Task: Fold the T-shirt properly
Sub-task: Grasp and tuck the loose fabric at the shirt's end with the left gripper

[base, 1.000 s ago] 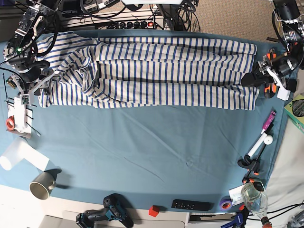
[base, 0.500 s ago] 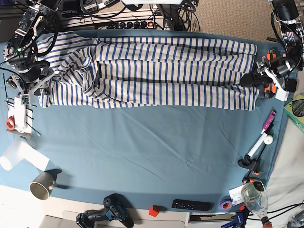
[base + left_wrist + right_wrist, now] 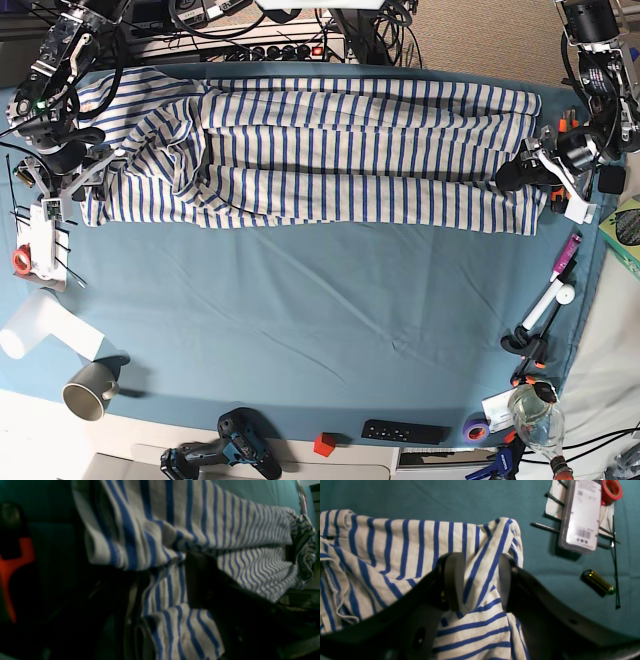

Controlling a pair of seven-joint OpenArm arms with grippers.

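The T-shirt [image 3: 330,150] is white with blue stripes and lies folded into a long band across the far side of the blue table [image 3: 300,310]. My right gripper [image 3: 88,183] is at the shirt's left end. In the right wrist view its two fingers [image 3: 452,580] are apart above a bunched corner of the T-shirt [image 3: 480,575]. My left gripper [image 3: 512,172] sits on the hem at the shirt's right end. In the dark left wrist view striped cloth [image 3: 162,590] lies over and between dark fingers [image 3: 200,580]; their grip is unclear.
A clear plastic box [image 3: 581,515], red tape [image 3: 611,490], black cable ties and a small battery [image 3: 596,582] lie left of the shirt. A mug [image 3: 88,388], a white roll [image 3: 45,328], a drill [image 3: 225,455], a bottle [image 3: 535,415] and markers [image 3: 555,290] line the near and right edges.
My left gripper has moved a little leftward and nearer, further onto the shirt's hem. My right arm and the shirt's left end have not moved.
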